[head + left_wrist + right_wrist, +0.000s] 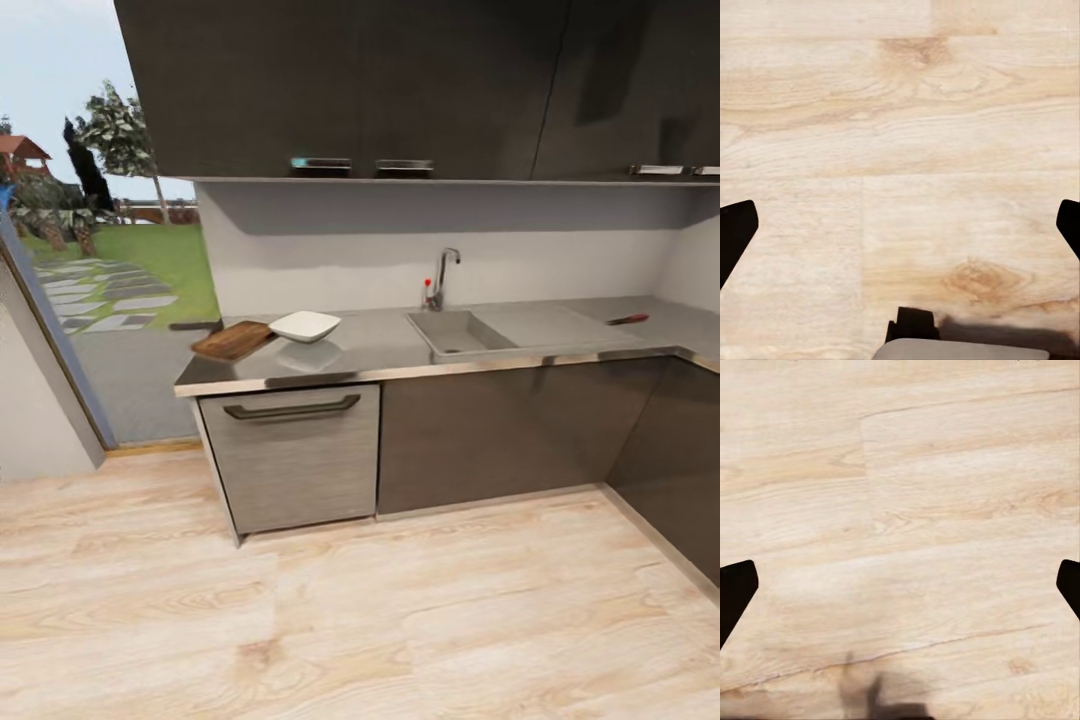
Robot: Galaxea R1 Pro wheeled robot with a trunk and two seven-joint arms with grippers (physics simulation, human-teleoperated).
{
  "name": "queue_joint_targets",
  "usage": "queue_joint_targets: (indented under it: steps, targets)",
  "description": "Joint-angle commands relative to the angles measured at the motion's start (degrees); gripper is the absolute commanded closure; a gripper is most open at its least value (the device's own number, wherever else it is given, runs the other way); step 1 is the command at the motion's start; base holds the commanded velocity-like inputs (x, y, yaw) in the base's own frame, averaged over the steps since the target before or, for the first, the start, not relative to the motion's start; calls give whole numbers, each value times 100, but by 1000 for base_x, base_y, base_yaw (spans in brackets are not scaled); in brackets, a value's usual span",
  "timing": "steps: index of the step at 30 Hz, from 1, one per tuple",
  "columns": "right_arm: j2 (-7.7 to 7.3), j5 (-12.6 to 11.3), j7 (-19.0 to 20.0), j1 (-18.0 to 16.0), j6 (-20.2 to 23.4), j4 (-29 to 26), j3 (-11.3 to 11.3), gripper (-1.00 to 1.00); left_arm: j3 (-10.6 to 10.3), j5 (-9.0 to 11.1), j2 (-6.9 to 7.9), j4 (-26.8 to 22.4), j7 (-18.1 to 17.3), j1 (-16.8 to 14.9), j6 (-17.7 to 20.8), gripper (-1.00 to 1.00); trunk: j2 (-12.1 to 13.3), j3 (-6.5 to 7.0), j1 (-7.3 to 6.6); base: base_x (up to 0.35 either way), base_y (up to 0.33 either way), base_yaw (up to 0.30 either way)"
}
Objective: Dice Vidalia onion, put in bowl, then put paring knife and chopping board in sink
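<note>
window (100,250): far left of head view, lawn, stepping stones and trees outside.
floor (330,620): light wood planks, runs from the camera up to the cabinet fronts.
countertop (380,345): grey, runs from the window side across to the right corner, then turns toward the camera.
chopping board (232,340): dark brown, flat on the left end of the countertop, angled, one corner close to the counter's left edge.
bowl (304,326): white, square, upright, just right of the chopping board; looks like its edge overlaps the board's corner, can't confirm contact.
drawer front (292,455): grey woodgrain panel with a dark bar handle, below the board and bowl.
sink (460,332): grey recessed basin, mid-counter, right of the bowl and well apart from it; drainboard extends to its right.
tap (443,275): chrome, behind the basin at its left rear, red-tipped lever beside it.
Vidalia onion: can't make it out, basin interior mostly hidden at this angle.
paring knife (628,319): red handle, lying flat on the countertop far right, past the drainboard, near the corner.
upper cabinets (420,90): dark doors, above the whole counter run.
left gripper (900,225): left wrist view, dark fingertips at opposite frame edges, spread wide, nothing between them, wood floor beyond.
right gripper (900,585): right wrist view, same picture, tips far apart, holding nothing, floor planks beyond.
robot position: standing back from the counter, all task items out at a distance.
</note>
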Motion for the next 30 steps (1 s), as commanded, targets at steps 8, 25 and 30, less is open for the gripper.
queue_joint_targets:
  steps: [8,25,30]
  targets:
    - [-1,1,-2,-1,-15,-1,2,-100,6,17,0,-2,-12,1,-8,-100,-2,-4,1,102,282,0]
    - [-9,10,20,-1,-15,-1,20,-100,6,17,2,0,-12,1,-8,-100,-2,-4,1,127,276,0]
    - [-10,31,24,-1,-15,-1,20,-100,6,17,2,0,-12,1,-8,-100,-2,-4,1,148,270,0]
